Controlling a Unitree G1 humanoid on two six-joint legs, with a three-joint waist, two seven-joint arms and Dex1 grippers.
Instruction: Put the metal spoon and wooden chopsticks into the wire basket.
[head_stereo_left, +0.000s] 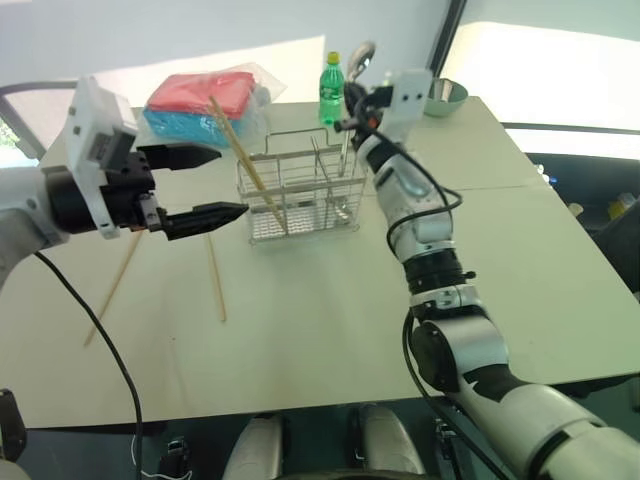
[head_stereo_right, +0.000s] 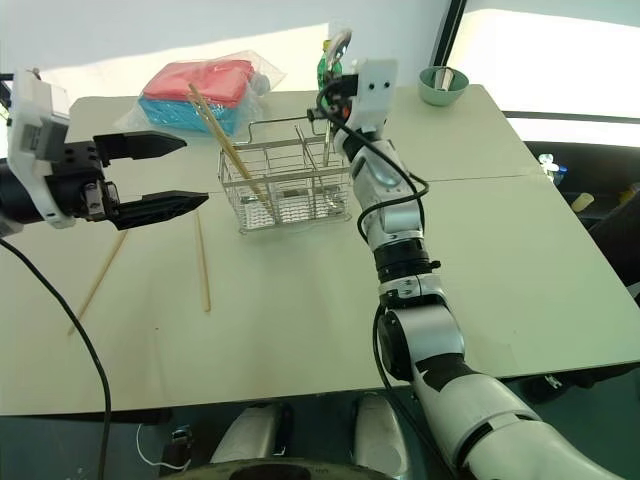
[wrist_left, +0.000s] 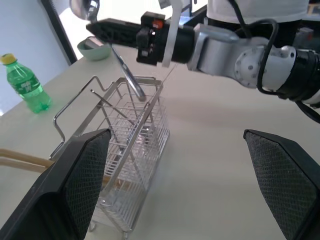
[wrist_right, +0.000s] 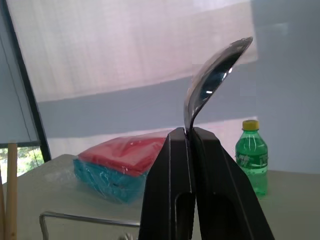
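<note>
Between right fingers (wrist_right: 192, 165): metal spoon (wrist_right: 212, 82).

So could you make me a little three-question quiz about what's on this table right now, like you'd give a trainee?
1. True or false: the right gripper holds the metal spoon above the wire basket.
2. How many wooden chopsticks lie flat on the table, outside the basket?
A) none B) two C) four
3. What does the left gripper carry?

Key
1. True: its fingers pinch the handle, bowl uppermost, handle end down by the basket's top.
2. B: two lie on the table left of the basket; two more chopsticks already lean inside it.
3. Nothing: its jaws stand wide open, left of the basket.
</note>
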